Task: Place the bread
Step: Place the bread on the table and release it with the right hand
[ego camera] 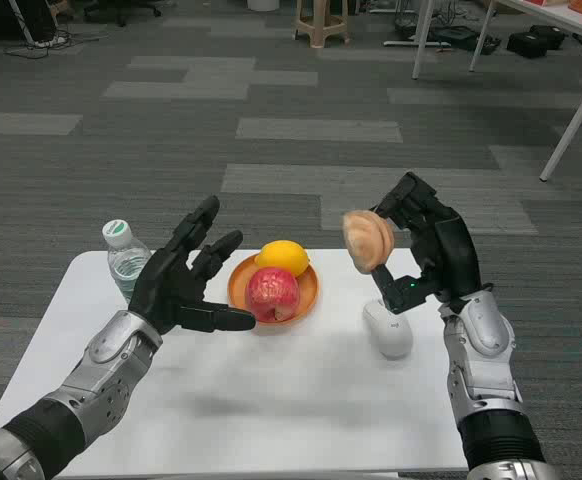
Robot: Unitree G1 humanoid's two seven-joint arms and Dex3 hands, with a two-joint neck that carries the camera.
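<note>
Right hand [426,250] pinches the bread [368,238] aloft above the table's [301,390] far right edge. Bread judged light, soft, crushable; hold its rim gently. Left hand [186,280] empty, fingers spread.

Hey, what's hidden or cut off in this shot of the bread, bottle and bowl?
Head view:
- Bottle: lower part hidden behind the left hand.
- Bowl: inside covered by the lemon and red fruit.
- Bread: far side hidden by the right hand.
- Mouse: top in view below that hand.
</note>
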